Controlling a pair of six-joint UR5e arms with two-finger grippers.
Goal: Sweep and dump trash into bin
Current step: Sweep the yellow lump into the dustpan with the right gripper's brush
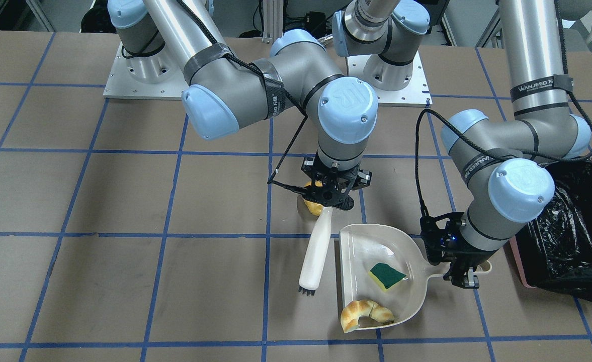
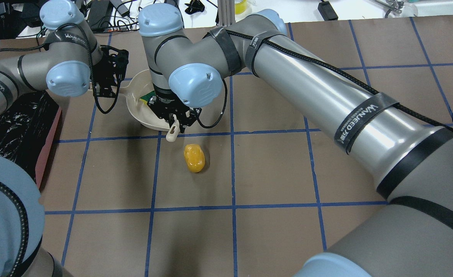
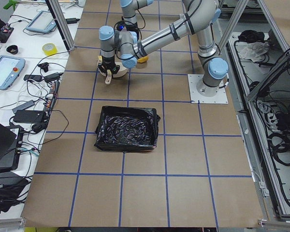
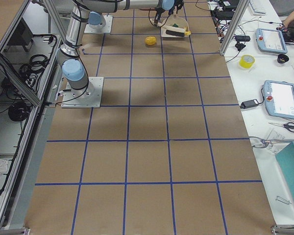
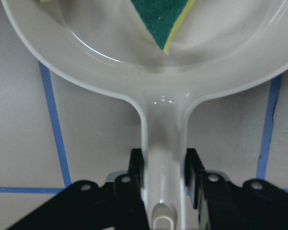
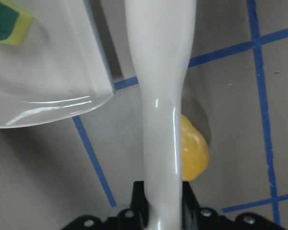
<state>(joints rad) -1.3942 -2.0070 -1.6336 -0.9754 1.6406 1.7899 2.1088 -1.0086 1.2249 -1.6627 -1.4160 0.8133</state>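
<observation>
**Status.** About two-thirds swept, by my estimate: two of three trash items are in the pan and one is loose on the table. Nothing shows in the bin. Left to do: sweep in the last item, then carry the pan over and dump it.

**Item 1, right gripper** [image 1: 329,205]. Fingers pinched on the upper end of the brush [image 1: 315,254] handle, with no gap visible on either side in the wrist view. In the front-facing view the brush hangs toward 6 o'clock with its bristles lowest. Whether they touch the table cannot be told.

**Item 2, left gripper** [image 5: 164,175]. Fingers pressed against both sides of the pan [image 1: 354,240] handle, near its end. The pan appears to be held up above the table.

**Item 3, lump** [image 2: 194,157]. Yellow-orange, on the table outside the pan, just past the right gripper. In the front-facing view it is at 12 o'clock of the brush and mostly hidden by the gripper.

**Item 4, sponge** [image 1: 387,275]. Green over yellow, mid-pan, at 3 o'clock of the bristles.

**Item 5, croissant** [image 1: 365,314]. At 6 o'clock of the sponge, at the pan's corner by the lip, with one end seemingly over the edge. It may slip off when the pan is moved.

**Item 6, bin** [image 1: 519,264]. Pink with a black liner, at 3 o'clock of the left gripper and near it.
</observation>
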